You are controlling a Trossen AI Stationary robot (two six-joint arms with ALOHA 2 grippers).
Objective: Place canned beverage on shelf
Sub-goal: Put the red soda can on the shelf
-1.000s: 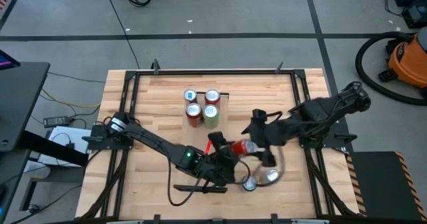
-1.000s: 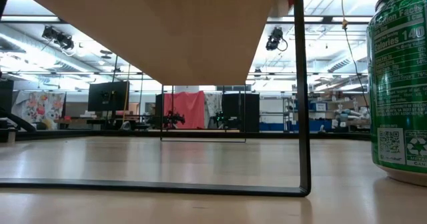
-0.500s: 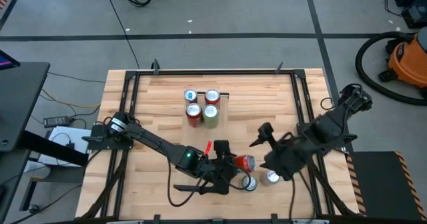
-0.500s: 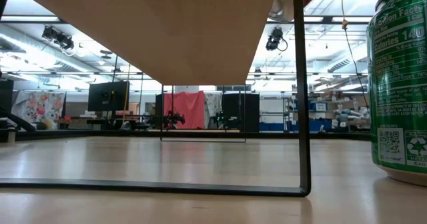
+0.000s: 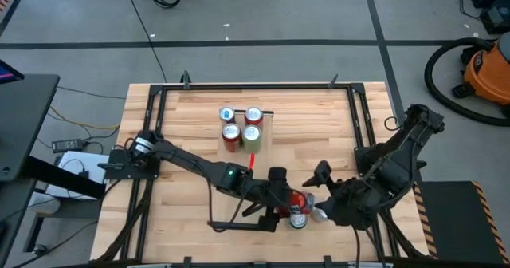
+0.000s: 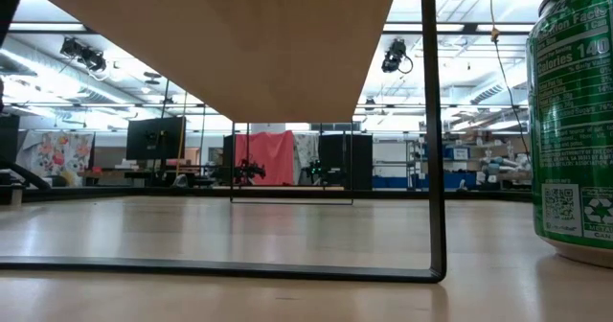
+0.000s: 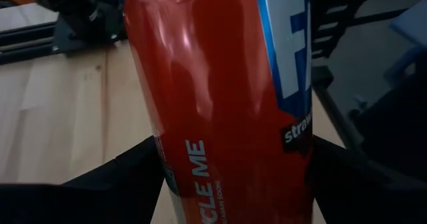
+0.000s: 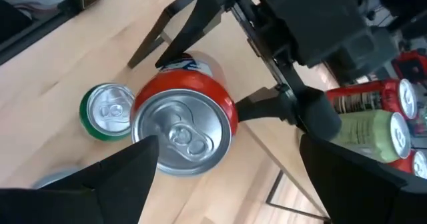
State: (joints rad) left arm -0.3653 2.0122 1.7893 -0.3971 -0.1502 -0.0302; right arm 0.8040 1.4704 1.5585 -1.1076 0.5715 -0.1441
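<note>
We see the left pincer [image 5: 288, 204] gripping a red can [image 5: 296, 208] near the front edge of the slatted wooden surface [image 5: 183, 132]. The right pincer [image 5: 321, 190] hangs open just beside that can. The shelf [image 6: 230, 34] spans overhead in the low view, a green can [image 6: 575, 121] beside it. An orange vacuum [image 5: 486, 68] stands on the grey floor beyond the surface.

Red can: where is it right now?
High view: the red can sits near the table's front edge, right of centre, gripped by the left gripper, beside a green can.
</note>
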